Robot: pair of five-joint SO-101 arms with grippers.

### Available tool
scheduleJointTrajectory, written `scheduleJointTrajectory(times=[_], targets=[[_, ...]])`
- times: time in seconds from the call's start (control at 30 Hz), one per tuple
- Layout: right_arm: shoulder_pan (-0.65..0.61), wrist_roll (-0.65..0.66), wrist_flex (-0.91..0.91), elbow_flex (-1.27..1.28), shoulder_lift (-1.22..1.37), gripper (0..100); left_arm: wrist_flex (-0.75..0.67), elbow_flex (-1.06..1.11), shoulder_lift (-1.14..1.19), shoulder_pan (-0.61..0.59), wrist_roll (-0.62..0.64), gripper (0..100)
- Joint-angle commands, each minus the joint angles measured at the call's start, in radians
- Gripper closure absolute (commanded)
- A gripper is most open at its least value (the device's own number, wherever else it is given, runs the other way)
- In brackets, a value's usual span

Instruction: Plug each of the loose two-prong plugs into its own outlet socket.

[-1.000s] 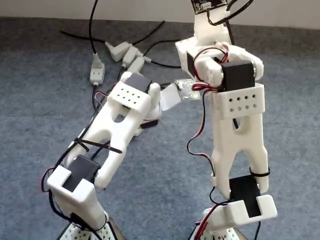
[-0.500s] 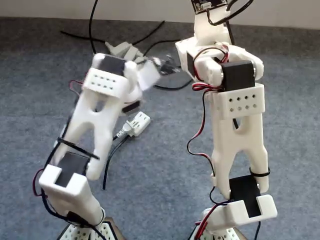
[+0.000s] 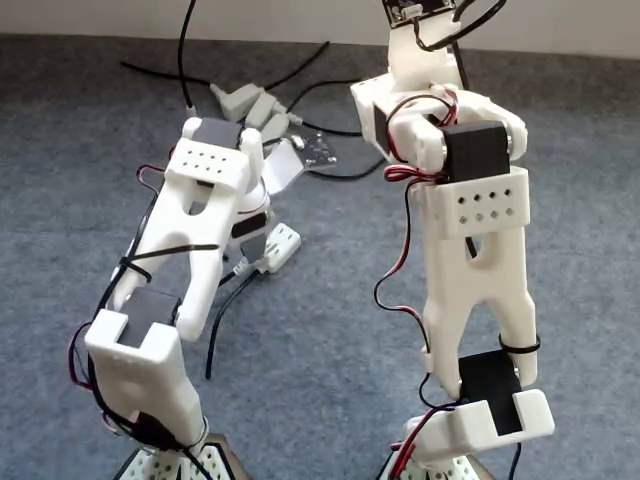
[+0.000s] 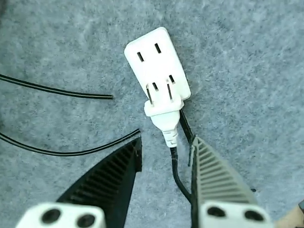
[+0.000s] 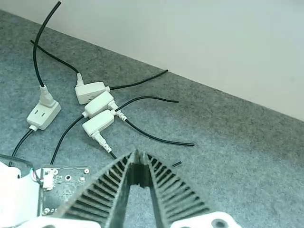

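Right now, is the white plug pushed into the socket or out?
Out. The plug lies flat across the socket block, both metal prongs bare, none in a slot.

The high view looks down over the surface. The left wrist view faces it from very near. The right wrist view looks farther, sharing the plug cluster with the high view.

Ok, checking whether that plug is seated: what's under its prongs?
The prongs of the plug lie flat across the face of the white outlet block. Slots show beyond them; whatever sits directly beneath the prongs is covered.
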Motion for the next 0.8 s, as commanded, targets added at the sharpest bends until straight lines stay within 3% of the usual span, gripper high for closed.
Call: scheduleJointTrajectory(times=[0.0, 0.23, 0.43, 0.67, 0.77], targets=[[0.012, 0.005, 0.004, -0.047, -0.042, 99.1, -0.066, 0.045, -0.008, -0.01, 0.044, 82], [0.012, 0.005, 0.004, -0.045, -0.042, 99.1, -0.224, 0.182, -0.008, -0.013, 0.051, 82], [0.012, 0.005, 0.004, -0.044, -0.042, 99.1, -0.264, 0.22, -0.008, -0.041, 0.058, 83], [0.012, 0.005, 0.002, -0.044, -0.042, 99.1, -0.287, 0.226, -0.008, -0.035, 0.192, 83], [0.012, 0.005, 0.004, -0.044, -0.042, 99.1, -0.313, 0.228, -0.007, -0.036, 0.235, 88]])
